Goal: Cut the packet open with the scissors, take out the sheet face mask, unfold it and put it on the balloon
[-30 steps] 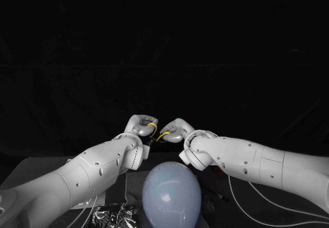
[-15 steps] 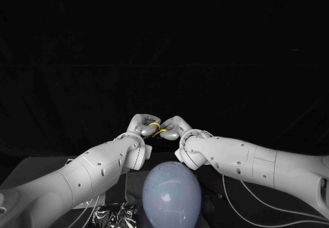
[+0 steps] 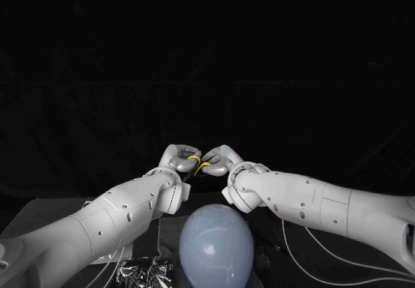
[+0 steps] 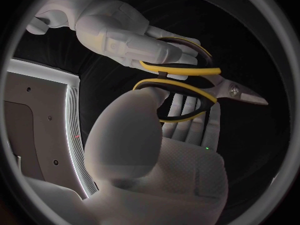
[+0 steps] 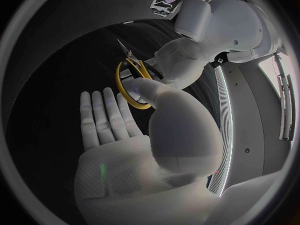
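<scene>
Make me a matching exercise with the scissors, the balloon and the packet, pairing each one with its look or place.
Things:
1. scissors
2. balloon
3. packet

Descriptions:
A. crumpled and silver, lying beside the balloon
B. yellow-handled, held between the left hand and the right hand
C. pale and rounded, nearer the robot than both hands

Pairs: 1-B, 2-C, 3-A
</scene>
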{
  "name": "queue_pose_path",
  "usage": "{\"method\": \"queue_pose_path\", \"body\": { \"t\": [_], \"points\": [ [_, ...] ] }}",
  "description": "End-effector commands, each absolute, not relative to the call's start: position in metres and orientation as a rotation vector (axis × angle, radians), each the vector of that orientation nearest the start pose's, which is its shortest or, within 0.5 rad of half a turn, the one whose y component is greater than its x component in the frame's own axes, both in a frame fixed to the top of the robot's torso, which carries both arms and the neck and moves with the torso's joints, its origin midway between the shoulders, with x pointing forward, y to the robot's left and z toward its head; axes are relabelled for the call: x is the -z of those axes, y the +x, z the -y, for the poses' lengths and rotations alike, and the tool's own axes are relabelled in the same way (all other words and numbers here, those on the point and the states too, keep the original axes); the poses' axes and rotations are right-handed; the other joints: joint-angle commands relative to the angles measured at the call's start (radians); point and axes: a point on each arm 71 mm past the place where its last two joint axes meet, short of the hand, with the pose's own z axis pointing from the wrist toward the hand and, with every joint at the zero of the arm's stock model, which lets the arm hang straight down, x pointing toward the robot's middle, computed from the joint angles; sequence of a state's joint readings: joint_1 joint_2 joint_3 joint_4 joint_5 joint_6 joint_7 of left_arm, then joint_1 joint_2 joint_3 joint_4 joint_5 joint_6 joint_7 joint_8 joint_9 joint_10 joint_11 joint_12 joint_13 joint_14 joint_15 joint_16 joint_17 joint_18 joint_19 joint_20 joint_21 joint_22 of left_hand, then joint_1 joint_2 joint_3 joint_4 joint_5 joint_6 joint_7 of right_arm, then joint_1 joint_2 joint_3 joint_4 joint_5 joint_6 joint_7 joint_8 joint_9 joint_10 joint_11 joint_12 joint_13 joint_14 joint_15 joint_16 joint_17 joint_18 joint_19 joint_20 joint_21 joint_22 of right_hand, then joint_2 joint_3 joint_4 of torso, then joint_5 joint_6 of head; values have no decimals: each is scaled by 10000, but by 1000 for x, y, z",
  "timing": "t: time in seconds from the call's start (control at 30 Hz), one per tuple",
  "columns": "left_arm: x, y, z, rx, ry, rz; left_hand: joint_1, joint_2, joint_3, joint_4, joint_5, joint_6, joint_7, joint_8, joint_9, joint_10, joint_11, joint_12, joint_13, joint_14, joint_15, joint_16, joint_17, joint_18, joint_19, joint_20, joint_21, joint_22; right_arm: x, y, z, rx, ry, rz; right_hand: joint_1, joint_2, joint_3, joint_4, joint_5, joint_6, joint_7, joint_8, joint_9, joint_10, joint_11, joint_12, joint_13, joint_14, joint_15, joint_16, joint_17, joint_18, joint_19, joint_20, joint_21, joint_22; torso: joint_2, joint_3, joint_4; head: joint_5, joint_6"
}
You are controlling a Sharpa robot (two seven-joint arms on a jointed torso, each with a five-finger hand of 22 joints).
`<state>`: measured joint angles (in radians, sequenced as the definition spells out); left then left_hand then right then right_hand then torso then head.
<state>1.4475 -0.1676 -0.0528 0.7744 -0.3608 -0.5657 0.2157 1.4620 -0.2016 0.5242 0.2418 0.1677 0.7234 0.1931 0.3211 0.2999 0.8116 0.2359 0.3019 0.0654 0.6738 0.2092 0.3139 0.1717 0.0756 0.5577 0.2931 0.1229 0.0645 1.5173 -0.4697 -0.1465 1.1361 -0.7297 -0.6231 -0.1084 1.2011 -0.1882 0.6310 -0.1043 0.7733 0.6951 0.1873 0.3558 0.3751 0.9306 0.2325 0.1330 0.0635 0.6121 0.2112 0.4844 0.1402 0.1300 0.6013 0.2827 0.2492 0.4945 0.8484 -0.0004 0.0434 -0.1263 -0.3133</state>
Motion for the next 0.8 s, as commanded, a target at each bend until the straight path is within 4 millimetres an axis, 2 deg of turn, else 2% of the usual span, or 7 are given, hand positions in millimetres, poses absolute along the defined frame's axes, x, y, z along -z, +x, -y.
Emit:
{"method": "queue_pose_path", "body": {
  "t": [0.03, 0.3, 0.57, 0.7, 0.73, 0.77, 0.8],
  "points": [
    [63, 617, -70, 11728, -7314, -12339, -49, -41, -30, 57, -27, -43, 950, 45, -12, -34, -1, 52, -7, -72, 15, 36, -11, -121, -52, -5, 49, -9, 56, 587, 142, -8345, 4563, -13851, 16, 28, -29, -22, -170, -79, 992, 59, 5, -63, -17, 48, 17, -65, 9, 60, -14, 137, -44, 36, -45, -37, -2, 6, -1, -12, 4],
    [65, 621, -79, 11627, -7807, -12257, -45, -34, -31, 57, -23, -42, 948, 50, -13, -32, -2, 53, -7, -71, 14, 40, -11, -120, -24, -5, 56, -6, 57, 585, 148, -8499, 4301, -14330, 71, -26, -116, -73, -320, -261, 1029, 127, -11, -232, 25, 79, 9, -219, 45, 117, -48, 108, -54, 42, -140, -122, 1, 7, 5, -17, 12],
    [65, 621, -80, 11638, -7921, -12325, -41, -32, -31, 56, -21, -42, 947, 51, -14, -32, -3, 54, -6, -71, 14, 41, -12, -120, -30, -5, 55, -7, 59, 582, 149, -8771, 3958, -14759, 19, -133, -669, 17, -333, -711, 1086, 219, -75, -708, 121, 115, 12, -685, 159, 181, -145, -1, -139, 48, -437, -375, -2, 0, 8, -6, 9],
    [66, 621, -81, 11619, -7956, -12352, -41, -32, -31, 56, -21, -42, 947, 51, -14, -32, -3, 54, -6, -71, 14, 41, -12, -120, -30, -5, 55, -7, 60, 580, 150, -8925, 3766, -14993, 47, -166, -1175, 79, -390, -924, 1101, 268, -117, -966, 162, 140, 13, -924, 209, 218, -196, -54, -159, 49, -592, -517, 4, 1, 11, 5, -7],
    [66, 621, -81, 11615, -7964, -12357, -41, -32, -31, 56, -21, -42, 947, 51, -14, -32, -3, 54, -6, -71, 14, 41, -12, -120, -30, -5, 55, -7, 60, 580, 150, -8966, 3733, -15042, 111, -143, -1445, 105, -542, -987, 1092, 312, -132, -1037, 174, 180, 18, -983, 217, 262, -210, -66, -140, 48, -648, -577, 3, 0, 10, 7, -10],
    [66, 622, -81, 11611, -7970, -12361, -41, -32, -31, 56, -21, -42, 947, 51, -14, -32, -3, 54, -6, -71, 14, 41, -12, -120, -30, -5, 55, -7, 60, 580, 150, -8997, 3717, -15075, 408, 10, -2250, 196, -933, -1099, 1125, 430, -175, -1160, 186, 307, 27, -1083, 194, 389, -245, -105, -65, 72, -763, -716, 3, 0, 10, 5, -13],
    [66, 622, -81, 11607, -7977, -12367, -41, -32, -31, 56, -21, -42, 947, 51, -14, -32, -3, 54, -6, -71, 14, 41, -12, -120, -30, -5, 55, -7, 60, 580, 151, -9033, 3701, -15112, 405, -28, -2542, 259, -1428, -1131, 1098, 449, -190, -1205, 174, 323, 19, -1109, 230, 413, -256, -86, -46, 43, -788, -748, 4, 0, 11, 2, -13]
  ]
}}
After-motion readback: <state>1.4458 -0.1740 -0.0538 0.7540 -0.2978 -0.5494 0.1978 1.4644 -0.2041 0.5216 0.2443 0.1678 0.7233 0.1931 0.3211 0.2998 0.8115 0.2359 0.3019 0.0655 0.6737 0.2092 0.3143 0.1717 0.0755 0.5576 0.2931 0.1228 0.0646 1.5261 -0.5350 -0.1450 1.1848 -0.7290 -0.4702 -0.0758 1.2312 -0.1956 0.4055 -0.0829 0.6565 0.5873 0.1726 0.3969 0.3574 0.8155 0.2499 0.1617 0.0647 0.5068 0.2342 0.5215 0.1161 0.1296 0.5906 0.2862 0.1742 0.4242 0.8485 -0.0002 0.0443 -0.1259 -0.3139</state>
